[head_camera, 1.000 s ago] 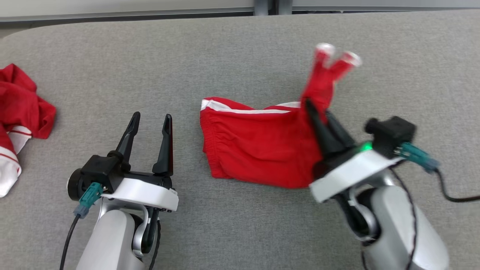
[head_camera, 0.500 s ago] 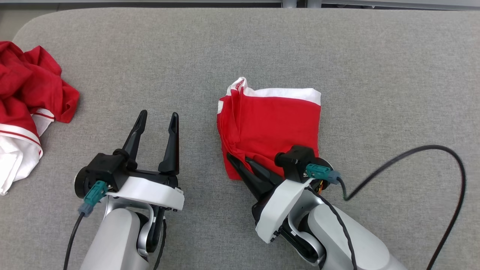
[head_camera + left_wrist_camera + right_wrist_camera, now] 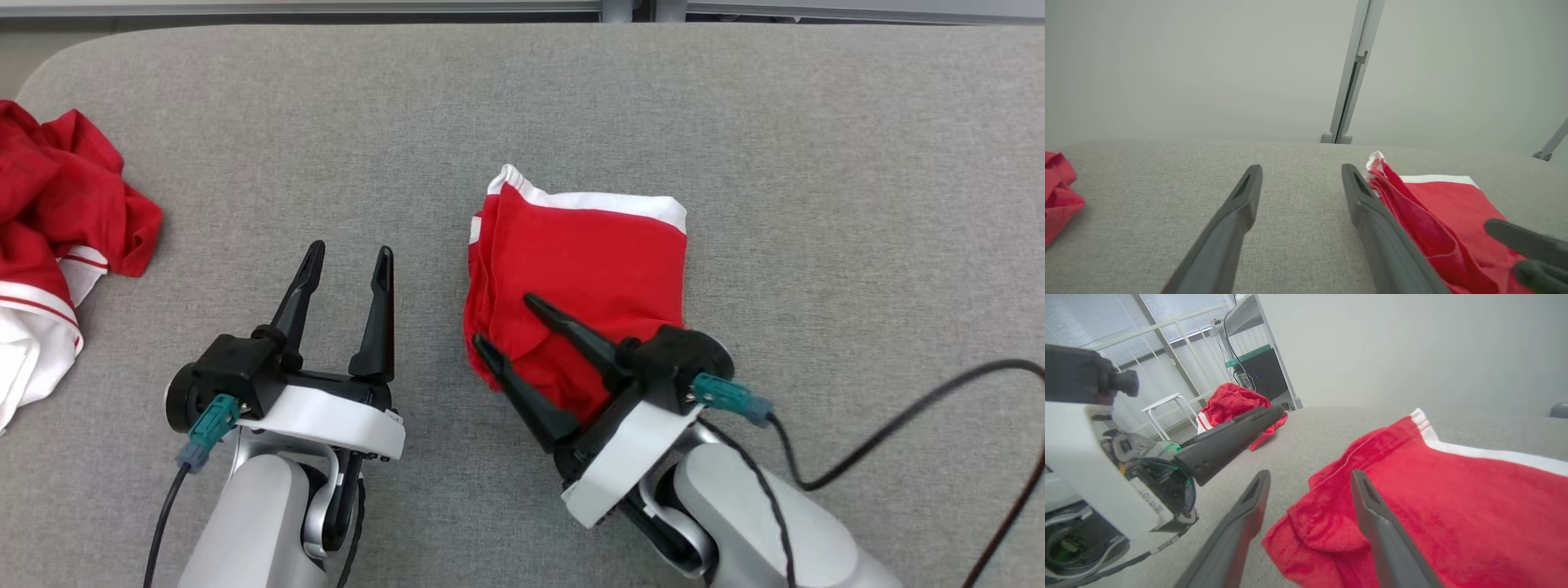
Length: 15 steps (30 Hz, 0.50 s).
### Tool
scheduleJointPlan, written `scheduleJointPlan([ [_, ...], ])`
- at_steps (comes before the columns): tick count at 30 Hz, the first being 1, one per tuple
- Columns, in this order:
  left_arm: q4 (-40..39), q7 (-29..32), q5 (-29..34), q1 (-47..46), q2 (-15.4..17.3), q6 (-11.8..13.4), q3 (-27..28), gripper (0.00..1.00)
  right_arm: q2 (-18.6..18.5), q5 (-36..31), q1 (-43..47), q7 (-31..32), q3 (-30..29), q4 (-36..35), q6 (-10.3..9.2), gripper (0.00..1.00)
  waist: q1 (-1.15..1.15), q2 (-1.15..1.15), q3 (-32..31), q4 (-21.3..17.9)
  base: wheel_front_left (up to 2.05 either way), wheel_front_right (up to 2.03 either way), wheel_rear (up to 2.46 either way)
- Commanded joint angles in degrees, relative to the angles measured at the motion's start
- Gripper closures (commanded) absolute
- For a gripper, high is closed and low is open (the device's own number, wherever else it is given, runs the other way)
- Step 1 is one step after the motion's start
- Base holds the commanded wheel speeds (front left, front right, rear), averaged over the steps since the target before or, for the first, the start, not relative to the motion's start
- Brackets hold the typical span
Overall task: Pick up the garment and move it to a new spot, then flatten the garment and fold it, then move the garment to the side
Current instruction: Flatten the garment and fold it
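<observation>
Head: right end effector (image 3: 502, 320) stood open, fingers splayed over near corner of folded garment (image 3: 588, 253) on surface (image 3: 735, 122); left end effector (image 3: 350, 247) open, empty | Left wrist: garment lay just right of its fingers | Right wrist: garment corner lay between spread fingers, ungripped

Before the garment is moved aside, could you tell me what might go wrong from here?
1. The open right gripper straddles the rumpled near corner of the folded red garment; pulling back could snag cloth and spoil the fold.
2. The garment's left edge shows loose, uneven layers; gripping only the top one might unfold it.
3. A red and white clothing pile lies to the left; sliding the garment that way could mix them.
</observation>
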Motion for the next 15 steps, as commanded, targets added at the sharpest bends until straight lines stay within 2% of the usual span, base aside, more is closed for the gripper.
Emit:
scheduleJointPlan([
  [1, -0.2, -0.1, 0.5, 0.1, 0.2, 0.3, 0.3, 0.00, -1.1, 0.4, 0.6, -2.0, -1.7, -1.6, 0.00, 0.00, 0.00, 0.00, -0.2, -0.6, 0.00, 0.00, 0.00],
  [2, -0.2, -0.1, 0.5, 0.1, 0.2, 0.3, 0.3, 0.00, -1.1, 0.4, 0.6, -2.0, -1.7, -1.6, 0.00, 0.00, 0.00, 0.00, -0.2, -0.6, 0.00, 0.00, 0.00],
  [7, -0.4, -0.1, 1.3, 0.2, 0.2, 0.0, 1.0, 0.00, -2.6, -2.2, 3.6, -4.6, -14.0, -4.1, 0.00, 0.00, 0.00, 0.00, -0.8, -1.7, 0.00, 0.00, 0.00],
  [8, -0.4, -0.1, 1.3, 0.2, 0.2, 0.0, 1.0, 0.00, -2.6, -2.2, 3.6, -4.6, -14.0, -4.1, 0.00, 0.00, 0.00, 0.00, -0.8, -1.7, 0.00, 0.00, 0.00],
  [15, -0.7, -0.1, 2.3, 1.2, 0.5, -0.1, 2.2, 0.00, -4.4, -7.6, 10.1, -4.8, -30.7, -6.0, 0.00, 0.00, 0.00, 0.00, -2.2, -2.8, 0.00, 0.00, 0.00],
])
